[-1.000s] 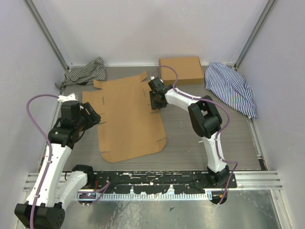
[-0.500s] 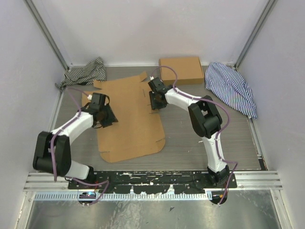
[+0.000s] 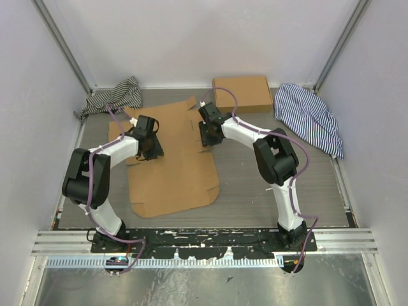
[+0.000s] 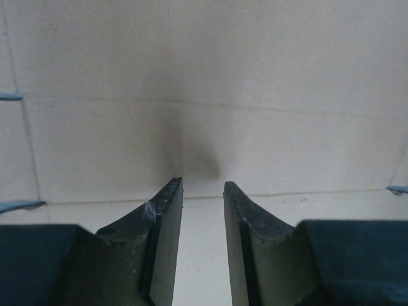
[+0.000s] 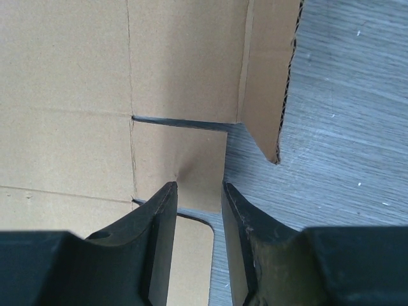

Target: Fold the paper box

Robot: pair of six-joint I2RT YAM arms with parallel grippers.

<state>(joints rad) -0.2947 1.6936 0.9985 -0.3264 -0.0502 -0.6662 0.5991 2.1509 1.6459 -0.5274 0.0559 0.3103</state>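
a grey, wood-grained tabletop (image 3: 255,191) is enclosed by pale walls, with a metal rail (image 3: 204,239) along its near edge where the two arms are bolted. the paper box (image 3: 175,159) is seen lying flat and unfolded left of the middle of the tabletop, a brown cardboard sheet with its flaps, tabs and slits spread out and a rounded end towards the rail. the left pincer (image 3: 152,150) is set down over the left part of the sheet, near its far end; in the left wrist view its two dark fingers (image 4: 166,217) are held a little apart, nothing is clamped between them, and plain cardboard crossed by score lines fills the rest of the view, a soft shadow lying just past the tips. the right pincer (image 3: 206,137) is placed at the right edge of the sheet, also towards the far end; in the right wrist view its fingers (image 5: 159,223) are likewise parted by a narrow gap, with the tips at a small tab between two slits and bare tabletop showing to the right of the cardboard edge. a closed, flat brown cardboard box (image 3: 242,94) is seen at the far wall, just beyond the right pincer. a dark striped cloth (image 3: 115,95) is bunched in the far left corner, and a blue striped cloth (image 3: 309,118) is draped along the right side.
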